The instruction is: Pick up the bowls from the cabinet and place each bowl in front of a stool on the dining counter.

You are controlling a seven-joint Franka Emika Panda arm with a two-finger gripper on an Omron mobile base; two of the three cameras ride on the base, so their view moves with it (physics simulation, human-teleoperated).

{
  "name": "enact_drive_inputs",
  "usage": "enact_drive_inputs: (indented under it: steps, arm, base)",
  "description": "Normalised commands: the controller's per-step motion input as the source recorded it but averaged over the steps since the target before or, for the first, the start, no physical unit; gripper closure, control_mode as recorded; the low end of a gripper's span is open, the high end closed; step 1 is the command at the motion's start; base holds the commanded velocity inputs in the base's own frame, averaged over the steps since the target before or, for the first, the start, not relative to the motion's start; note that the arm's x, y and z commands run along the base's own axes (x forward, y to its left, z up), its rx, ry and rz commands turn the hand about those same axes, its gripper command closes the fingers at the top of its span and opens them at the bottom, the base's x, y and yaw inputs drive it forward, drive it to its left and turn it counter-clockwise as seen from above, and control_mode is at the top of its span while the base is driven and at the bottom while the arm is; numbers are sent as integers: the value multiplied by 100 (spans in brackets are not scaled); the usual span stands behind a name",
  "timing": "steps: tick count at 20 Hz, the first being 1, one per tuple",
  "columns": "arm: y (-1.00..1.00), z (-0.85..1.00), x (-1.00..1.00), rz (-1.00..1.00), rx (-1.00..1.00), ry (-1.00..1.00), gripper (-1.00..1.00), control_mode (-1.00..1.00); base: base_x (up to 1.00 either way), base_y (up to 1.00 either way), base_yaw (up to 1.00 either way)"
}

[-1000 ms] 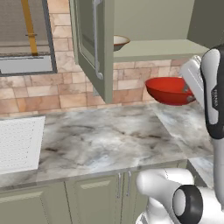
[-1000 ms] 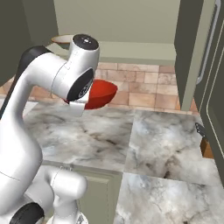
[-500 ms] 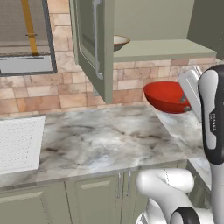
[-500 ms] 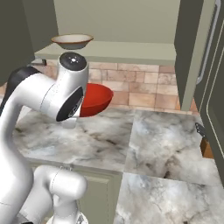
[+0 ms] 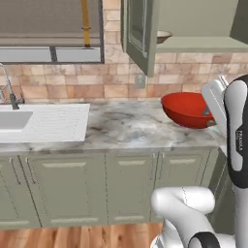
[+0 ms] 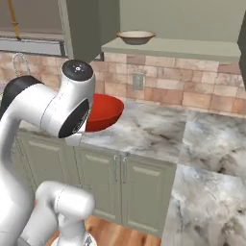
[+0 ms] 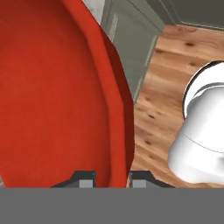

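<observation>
far left of the red bowl, along the same counter (image 5: 121, 128): a white sink (image 5: 19, 123) with a curved tap (image 5: 8, 89), window (image 5: 51, 29) above it. nearer the red bowl, above and to its left: an open green cabinet door (image 5: 138, 34), hanging out from the wall cabinet (image 5: 193, 22). on the cabinet's pale shelf (image 5: 203, 44), above the red bowl: a cream bowl (image 5: 163, 36), upright, brownish rim showing. behind the red bowl: brick-tiled wall (image 5: 97, 82) with a small outlet (image 5: 141, 80).

red bowl (image 5: 188, 109) itself: held up over the right end of the marble counter, tilted, not resting flat, rim at its right side meeting the white arm (image 5: 237, 131). from the right base camera, red bowl (image 6: 102, 111) half hidden behind the arm's big joint, out over the counter's front edge, green base cabinets (image 6: 125, 187) below it.

from the hand camera: red bowl (image 7: 57, 96) seen close, its rim running down between the two dark fingers (image 7: 85, 179), one on the inside and one on the outside of the wall. fingers closed on that rim, gripper (image 7: 111, 178) clamping the red bowl. right of the red bowl there: green cabinet front (image 7: 131, 39), wooden floor (image 7: 162, 100) lower down.
</observation>
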Motion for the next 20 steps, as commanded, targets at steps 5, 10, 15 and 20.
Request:
enact_drive_inputs:
  steps: [5,10,15,20]
  arm:
    - [0,0,0,0,0,0,100,100]
    - [0,0,0,0,0,0,100,100]
    - [0,0,0,0,0,0,100,100]
    - [0,0,0,0,0,0,100,100]
  base:
    - [-42,42,94]
    - [-20,9,100]
    - [-17,8,100]
    - [-21,12,100]
